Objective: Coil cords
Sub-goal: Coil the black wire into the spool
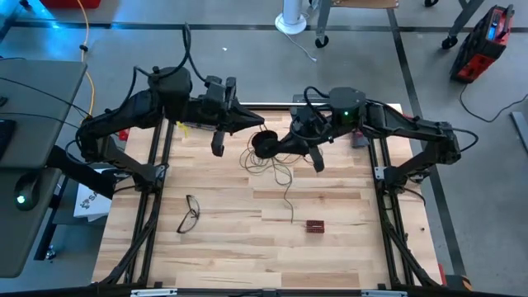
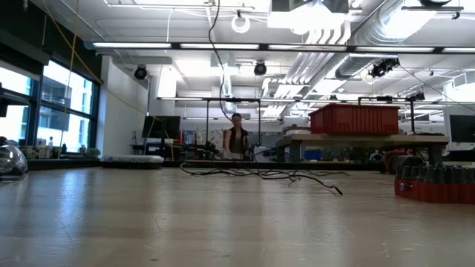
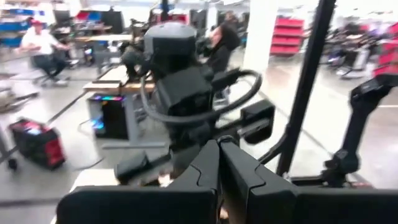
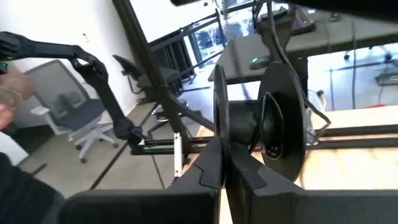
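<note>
Both arms are up over the back-centre of the desk [image 1: 247, 239], pointing at each other. The right gripper [image 4: 225, 163] has its fingers pressed together on the rim of the reel [image 1: 265, 144], pinching one black flange; the right wrist view shows the spool hub just past the fingertips with the thin wire [image 1: 280, 175] hanging off it. The left gripper [image 1: 257, 124] is just beside the reel on the other side, fingers together with the thin wire at their tips; I can't tell if it touches the reel.

Most of the wire is off the reel, lying as a loose tangle on the desk below it, with one strand trailing toward the front and ending near a small dark red block [image 1: 315, 225].

Black-framed eyeglasses [image 1: 190, 213] lie front-left, well apart from the wire.
</note>
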